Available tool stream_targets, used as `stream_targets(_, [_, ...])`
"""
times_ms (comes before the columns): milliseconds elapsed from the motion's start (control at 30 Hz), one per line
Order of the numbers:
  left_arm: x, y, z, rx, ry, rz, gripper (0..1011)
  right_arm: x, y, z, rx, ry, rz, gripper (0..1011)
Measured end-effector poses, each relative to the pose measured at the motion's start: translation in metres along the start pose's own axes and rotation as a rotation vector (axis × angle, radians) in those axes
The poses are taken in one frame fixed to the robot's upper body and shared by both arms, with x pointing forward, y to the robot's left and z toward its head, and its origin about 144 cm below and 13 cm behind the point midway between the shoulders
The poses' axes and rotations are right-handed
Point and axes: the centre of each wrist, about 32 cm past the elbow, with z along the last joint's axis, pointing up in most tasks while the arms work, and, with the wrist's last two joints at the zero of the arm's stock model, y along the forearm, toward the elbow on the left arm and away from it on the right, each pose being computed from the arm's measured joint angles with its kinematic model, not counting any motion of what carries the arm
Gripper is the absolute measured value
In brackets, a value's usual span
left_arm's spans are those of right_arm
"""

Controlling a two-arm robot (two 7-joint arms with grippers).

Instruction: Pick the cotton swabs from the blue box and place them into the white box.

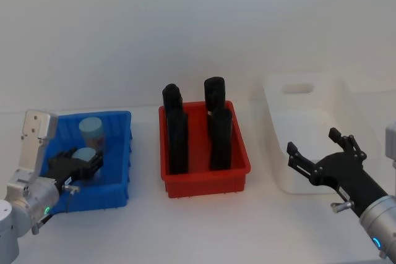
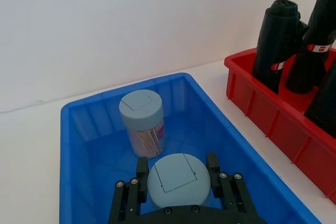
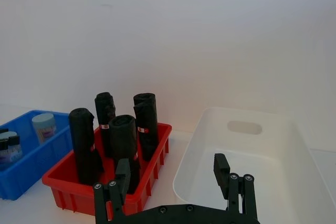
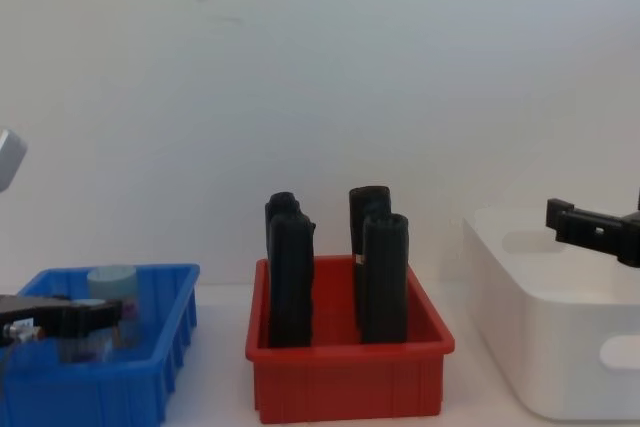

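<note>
White table (image 1: pixel 204 227): left gripper (image 2: pixel 177 162) fingers (image 2: pixel 142 170) flank near cotton swab tub (image 2: pixel 176 184) in blue box (image 2: pixel 79 145), seemingly pinching; right gripper (image 1: pixel 312 141) fingers (image 1: pixel 297 157) spread.

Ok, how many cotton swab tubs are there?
2, both in the blue box: the front tub gripped by the left gripper's fingers, the back tub upright behind it. The right gripper hovers open by the white box.
</note>
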Motion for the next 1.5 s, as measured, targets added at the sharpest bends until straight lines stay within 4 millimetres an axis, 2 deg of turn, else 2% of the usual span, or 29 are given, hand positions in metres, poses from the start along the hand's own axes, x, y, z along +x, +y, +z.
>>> stream_targets(267, [-0.003,0.006,0.015,-0.033,-0.034,-0.014,670,0.000,0.000,0.000,0.000,0.000,0.000,1002])
stream_targets(633, [-0.013,0.018,0.055,-0.085,-0.091,-0.091,670,0.000,0.000,0.000,0.000,0.000,0.000,1002])
stream_targets(1100, [-0.027,0.036,0.104,-0.113,-0.127,-0.275,670,0.000,0.000,0.000,0.000,0.000,0.000,1002])
stream_targets(1500, [-0.033,0.044,0.130,-0.126,-0.141,-0.464,670,0.000,0.000,0.000,0.000,0.000,0.000,1002])
